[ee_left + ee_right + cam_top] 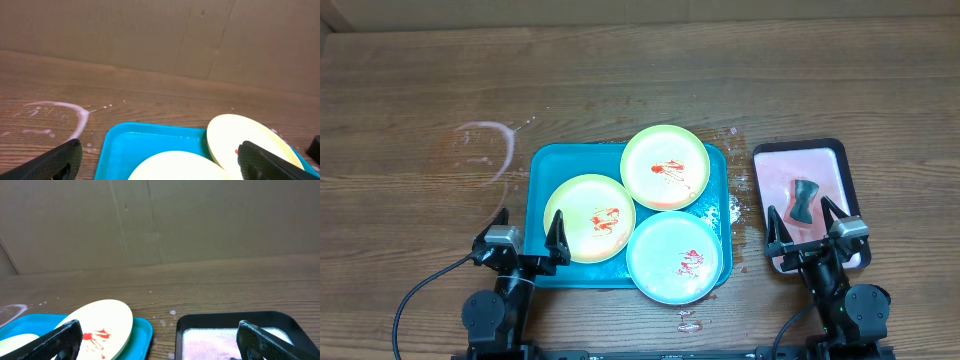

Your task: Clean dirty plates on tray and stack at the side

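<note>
Lying flat, tray [542, 165], long axis left-right

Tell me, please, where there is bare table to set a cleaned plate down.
Widest bare wood: the table left of the teal tray, apart from a whitish smear. The strip behind both trays is free too. Only a narrow gap separates the teal tray and pink tray. The teal tray itself is crowded with three plates.
</note>
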`<state>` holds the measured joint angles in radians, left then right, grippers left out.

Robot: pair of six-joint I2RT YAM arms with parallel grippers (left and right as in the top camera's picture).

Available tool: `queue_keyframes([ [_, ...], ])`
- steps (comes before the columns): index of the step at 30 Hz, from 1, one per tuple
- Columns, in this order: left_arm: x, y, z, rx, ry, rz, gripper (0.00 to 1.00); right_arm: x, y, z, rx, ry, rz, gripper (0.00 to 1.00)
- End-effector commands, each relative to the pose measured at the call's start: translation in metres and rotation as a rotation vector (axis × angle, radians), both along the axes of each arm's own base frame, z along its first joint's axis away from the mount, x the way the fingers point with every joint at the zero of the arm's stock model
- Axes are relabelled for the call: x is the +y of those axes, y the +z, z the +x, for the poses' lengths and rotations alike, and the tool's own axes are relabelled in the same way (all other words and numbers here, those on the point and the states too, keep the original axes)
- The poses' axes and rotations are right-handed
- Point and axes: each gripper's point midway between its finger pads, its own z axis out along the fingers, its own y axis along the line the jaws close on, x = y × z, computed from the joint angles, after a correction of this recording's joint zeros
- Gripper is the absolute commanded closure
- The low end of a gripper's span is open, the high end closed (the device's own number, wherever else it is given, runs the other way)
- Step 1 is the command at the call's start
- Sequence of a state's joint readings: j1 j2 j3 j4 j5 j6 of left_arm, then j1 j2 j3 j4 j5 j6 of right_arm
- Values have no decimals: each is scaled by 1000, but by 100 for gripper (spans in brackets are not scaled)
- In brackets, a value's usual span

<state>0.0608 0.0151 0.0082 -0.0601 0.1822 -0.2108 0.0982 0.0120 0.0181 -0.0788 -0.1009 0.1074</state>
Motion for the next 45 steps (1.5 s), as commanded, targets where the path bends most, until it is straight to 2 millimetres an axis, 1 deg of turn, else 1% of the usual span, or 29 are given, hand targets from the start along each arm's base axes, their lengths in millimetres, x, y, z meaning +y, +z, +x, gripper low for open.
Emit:
queue_keyframes([
  [1,3,0,0,-5,13,2,1,1,-2,0,-2,7,-3,0],
  [38,3,0,0,-5,13,2,0,1,-2,0,-2,7,-3,0],
  [41,3,0,0,-5,13,2,0,1,0,0,-12,7,-3,0],
  [43,3,0,0,-5,13,2,0,1,-2,0,-2,5,-4,0],
  [45,3,0,0,-5,13,2,1,1,1,0,-17,5,-2,0],
])
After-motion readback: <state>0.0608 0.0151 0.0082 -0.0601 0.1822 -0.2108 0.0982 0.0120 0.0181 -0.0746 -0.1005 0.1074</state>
